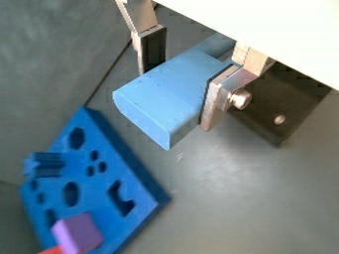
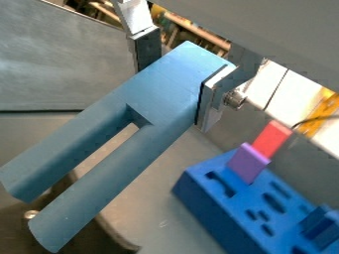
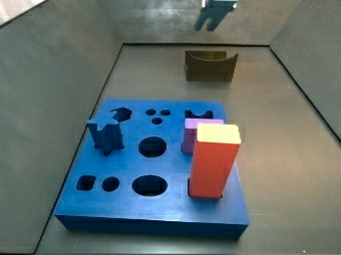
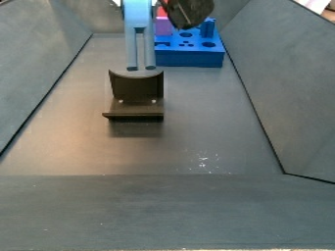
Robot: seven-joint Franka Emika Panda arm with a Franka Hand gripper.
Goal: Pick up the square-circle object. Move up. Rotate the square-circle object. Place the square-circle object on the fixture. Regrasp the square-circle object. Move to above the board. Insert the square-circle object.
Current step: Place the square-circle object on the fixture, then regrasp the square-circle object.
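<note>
Matte grey-blue square-circle object (image 2: 133,129), a long block with 2 prongs, is clamped between the gripper's (image 1: 185,84) 2 flat silver fingers (image 1: 216,99). In a side view it hangs upright (image 4: 139,34) just above the fixture (image 4: 135,91), a dark olive-brown block with 1 curved U-shaped notch on top. Beyond it lies the board (image 3: 154,164), a glossy bright-blue slab with round, square and odd-shaped holes. It holds 1 tall red-orange block (image 3: 214,159), 1 purple block (image 3: 197,127) and 1 dark blue notched peg (image 3: 104,134).

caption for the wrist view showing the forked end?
Pincer grips the square-circle object, its forked end free, near the board.
</note>
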